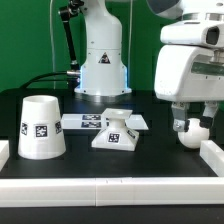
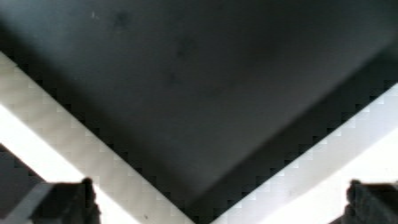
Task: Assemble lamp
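The white cone shade [image 1: 40, 127] stands on the black table at the exterior view's left. The flared square base [image 1: 117, 131] stands in the middle. The round-topped bulb post [image 1: 190, 134] sits at the exterior view's right, close to the right rail. My gripper [image 1: 190, 124] hangs near the bulb post, not over it. In the wrist view my gripper [image 2: 217, 207] is open, with the dark fingertips [image 2: 64, 203] far apart at the picture's edge. Nothing shows between them, and the bulb post is out of that view.
The marker board [image 1: 88, 121] lies flat behind the base. White rails run along the front [image 1: 100, 186] and the right side [image 1: 213, 155], meeting in a corner that shows as a V in the wrist view [image 2: 107, 160]. The robot pedestal [image 1: 103, 60] stands at the back.
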`<state>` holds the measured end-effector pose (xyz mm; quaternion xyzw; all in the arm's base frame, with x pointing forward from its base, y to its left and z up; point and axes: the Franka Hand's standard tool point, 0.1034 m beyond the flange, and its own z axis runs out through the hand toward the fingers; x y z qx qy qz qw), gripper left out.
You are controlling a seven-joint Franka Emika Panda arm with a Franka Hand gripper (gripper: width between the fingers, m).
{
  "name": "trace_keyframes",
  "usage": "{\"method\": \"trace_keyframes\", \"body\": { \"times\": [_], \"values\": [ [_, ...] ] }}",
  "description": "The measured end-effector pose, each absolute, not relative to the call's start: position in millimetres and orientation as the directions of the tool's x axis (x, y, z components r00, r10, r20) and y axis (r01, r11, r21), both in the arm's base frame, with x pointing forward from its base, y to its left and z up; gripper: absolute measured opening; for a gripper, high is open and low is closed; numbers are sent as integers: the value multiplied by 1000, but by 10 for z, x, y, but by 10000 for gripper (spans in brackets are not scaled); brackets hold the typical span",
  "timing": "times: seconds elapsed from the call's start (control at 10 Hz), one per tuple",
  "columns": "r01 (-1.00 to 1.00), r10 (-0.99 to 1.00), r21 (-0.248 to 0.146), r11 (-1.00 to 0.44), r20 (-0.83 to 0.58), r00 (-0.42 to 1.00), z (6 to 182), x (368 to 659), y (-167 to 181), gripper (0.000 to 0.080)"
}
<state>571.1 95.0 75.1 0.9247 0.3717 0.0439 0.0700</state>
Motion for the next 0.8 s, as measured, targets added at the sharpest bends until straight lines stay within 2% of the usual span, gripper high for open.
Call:
{"method": "trace_keyframes", "body": {
  "times": [0.2,0.3,0.4,0.7,0.8],
  "values": [
    [659,668,153,-736,8,744,792,5484,726,700],
    [635,645,160,-755,14,764,842,5515,647,699],
    [618,627,156,-771,14,779,807,5496,686,700],
    [423,432,132,-896,49,900,797,5478,715,700],
    [303,311,116,-946,58,949,779,5415,730,700]
  ]
}}
